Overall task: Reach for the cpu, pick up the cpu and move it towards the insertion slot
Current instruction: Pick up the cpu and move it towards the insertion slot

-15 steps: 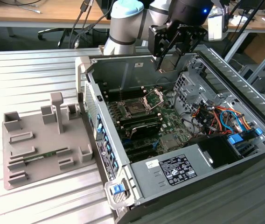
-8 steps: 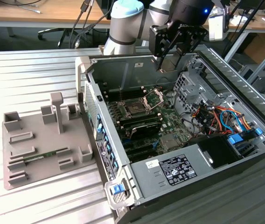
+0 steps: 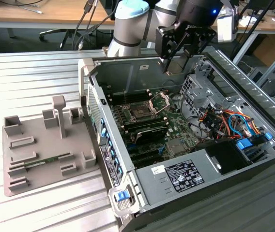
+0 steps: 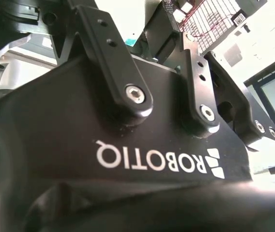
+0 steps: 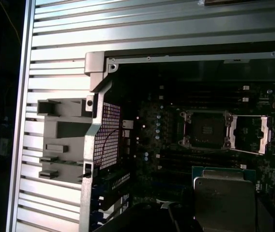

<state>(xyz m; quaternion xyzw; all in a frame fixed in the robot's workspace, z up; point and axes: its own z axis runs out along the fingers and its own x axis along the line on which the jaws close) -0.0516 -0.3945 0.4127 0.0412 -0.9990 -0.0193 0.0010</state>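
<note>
Overhead, we are looking at the robot's hand [image 3: 169, 67] hanging above the rear part of an open computer case [image 3: 253, 82], which is lying on its side on a ribbed metal tabletop [image 3: 31, 87]. In the first wrist view, the cpu [image 5: 223, 195] is showing close to the camera, its pale metal lid and green edge sitting right at the hand, and so we are reading the hand as closed on the chip. In the exterior view the dark fingers [image 3: 166, 57] are pointing down toward the motherboard [image 3: 176, 128] without touching it. The insertion slot [image 3: 140, 114] is lying below the hand and toward the exterior view's left of it, well apart from the fingertips, with its silver hinged frame [image 3: 160, 102] standing swung open beside the dark square centre. In the first wrist view the slot [image 5: 206, 130] is appearing just beyond the held chip. A grey parts tray [image 3: 45, 145] is resting on the tabletop outside the case, with a thin green memory stick [image 3: 43, 162] lying in it.
</note>
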